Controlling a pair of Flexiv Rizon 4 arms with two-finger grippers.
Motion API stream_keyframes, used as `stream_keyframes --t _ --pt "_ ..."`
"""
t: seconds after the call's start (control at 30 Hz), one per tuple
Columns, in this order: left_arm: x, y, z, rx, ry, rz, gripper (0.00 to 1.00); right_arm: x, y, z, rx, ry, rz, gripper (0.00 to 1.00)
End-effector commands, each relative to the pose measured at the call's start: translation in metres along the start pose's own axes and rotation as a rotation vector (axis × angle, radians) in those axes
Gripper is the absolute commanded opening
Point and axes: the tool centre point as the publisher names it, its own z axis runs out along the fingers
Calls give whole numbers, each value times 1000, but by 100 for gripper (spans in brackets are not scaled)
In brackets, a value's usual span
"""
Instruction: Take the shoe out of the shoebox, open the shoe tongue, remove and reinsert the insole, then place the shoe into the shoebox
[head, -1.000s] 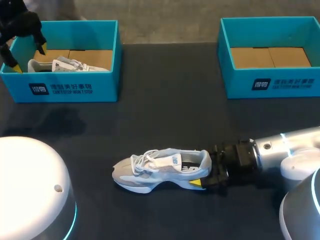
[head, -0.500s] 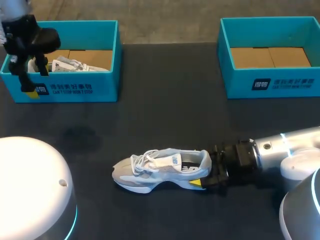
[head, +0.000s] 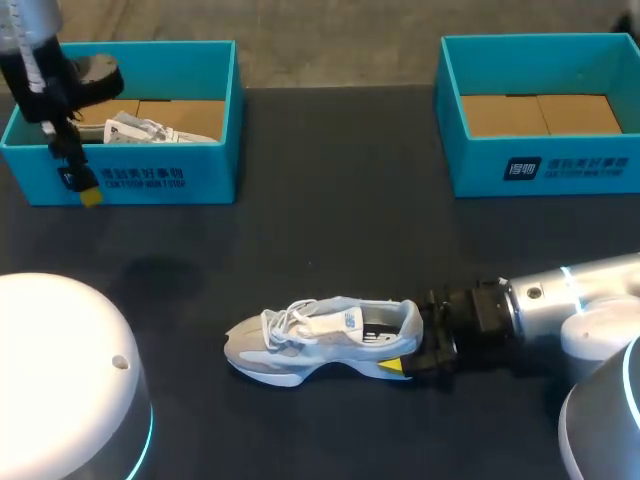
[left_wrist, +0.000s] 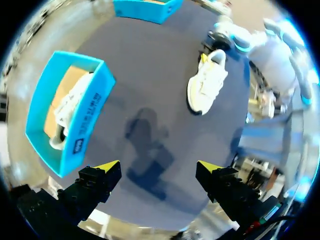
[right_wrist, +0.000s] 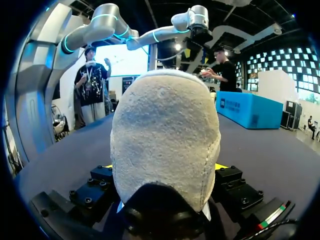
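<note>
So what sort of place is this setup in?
Probably a robotics lab or demo station for shoe packing: a dark table, a teal shoebox holding a shoe, a second shoebox, and a sneaker gripped at the heel by the right gripper.

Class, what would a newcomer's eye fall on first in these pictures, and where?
A pale sneaker lies mid-table, its heel clamped in the right pincer. A left shoebox and right shoebox, both teal, stand at the far edge; the left holds a second shoe, the open left pincer hovering by its front.

Right pincer (head: 408, 347) grips shoe (head: 320, 340) heel; left pincer (head: 82, 190) near shoebox (head: 150, 175).
</note>
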Motion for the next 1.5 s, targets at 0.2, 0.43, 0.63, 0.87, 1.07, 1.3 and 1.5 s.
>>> stream_keyframes --t 0.2,0.43,0.63,0.87,1.07,1.3,1.5 --pt "36 -5 14 46 90 -580 100 1 0 2 2 -2 0 0" --pt "62 -16 26 21 96 -692 100 1 0 2 2 -2 0 0" --pt "70 -22 38 -5 21 -720 100 1 0 2 2 -2 0 0" --pt "70 -22 38 -5 21 -720 100 1 0 2 2 -2 0 0" --pt "82 -39 49 -8 44 -834 100 1 0 2 2 -2 0 0" --pt "118 -64 56 -69 68 -828 100 1 0 2 2 -2 0 0" --pt "149 -78 64 -68 68 -829 100 1 0 2 2 -2 0 0"
